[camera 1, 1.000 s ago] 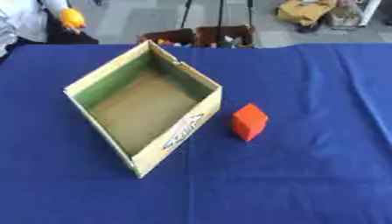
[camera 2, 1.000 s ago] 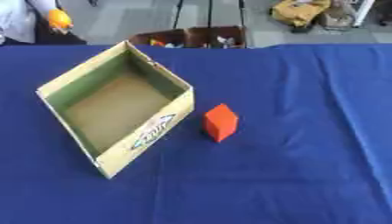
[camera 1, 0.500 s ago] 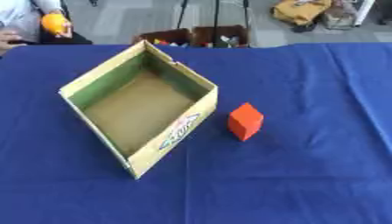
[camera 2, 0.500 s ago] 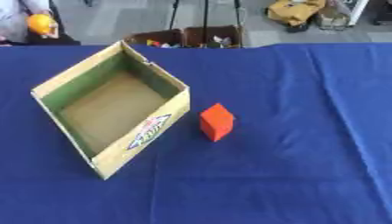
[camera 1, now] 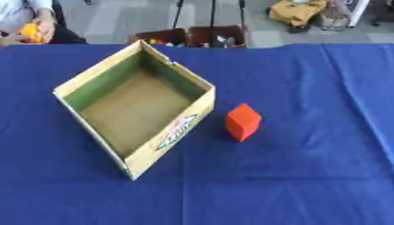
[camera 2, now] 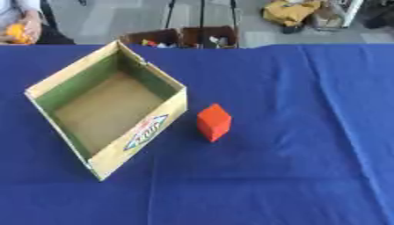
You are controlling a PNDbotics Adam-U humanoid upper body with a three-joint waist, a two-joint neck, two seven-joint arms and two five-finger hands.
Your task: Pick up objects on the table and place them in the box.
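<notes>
Nothing on the table has really moved since a second ago, only my head shifted a bit so the whole view slid. The open cardboard box (camera 1: 173, 136) sits turned cornerwise on the blue tablecloth (camera 1: 308, 176), nothing inside it. The orange-red block (camera 1: 242, 121) stands just beside the box's right wall, not touching it. Neither of my hands shows in either eye, so can't tell what my fingers are doing

Box (camera 1: 165, 138) sits left of centre on the surface (camera 1: 308, 176), turned cornerwise, open top up. Block (camera 1: 242, 121) stands just right of the box's near-right wall, apart from it. Crates (camera 1: 192, 36) lie behind the surface's far edge.
</notes>
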